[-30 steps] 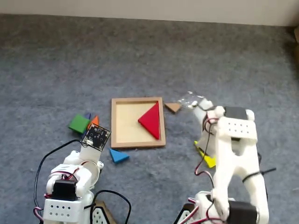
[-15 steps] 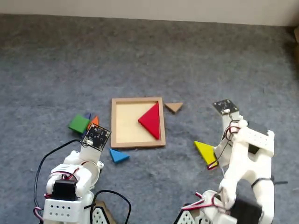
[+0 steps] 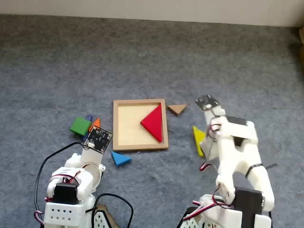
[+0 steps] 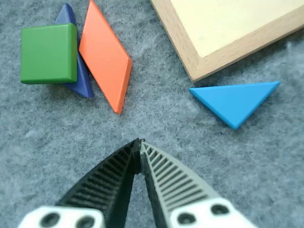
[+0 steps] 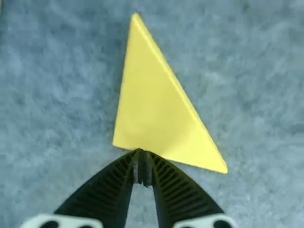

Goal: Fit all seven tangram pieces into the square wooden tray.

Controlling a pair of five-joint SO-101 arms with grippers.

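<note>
The square wooden tray (image 3: 140, 145) lies mid-table with a red triangle (image 3: 154, 122) inside, against its right side. A small brown triangle (image 3: 176, 109) rests just off the tray's upper right corner. My right gripper (image 5: 141, 161) is shut on the edge of the yellow triangle (image 5: 156, 114), which shows tilted right of the tray as the yellow triangle (image 3: 198, 137). My left gripper (image 4: 140, 145) is shut and holds nothing, over carpet between the orange parallelogram (image 4: 104, 54) and the light blue triangle (image 4: 235, 97). The green square (image 4: 49, 53) lies on a dark blue triangle (image 4: 80, 78).
Grey carpet covers the table. The green, orange and dark blue pieces cluster left of the tray, near the green square (image 3: 80, 126). The light blue triangle (image 3: 120, 158) sits below the tray's lower left corner. Open carpet stretches behind the tray.
The right arm swung back toward the tray, and the yellow triangle shifted up and left with it, now tilted. The left arm and the other pieces stayed put.
</note>
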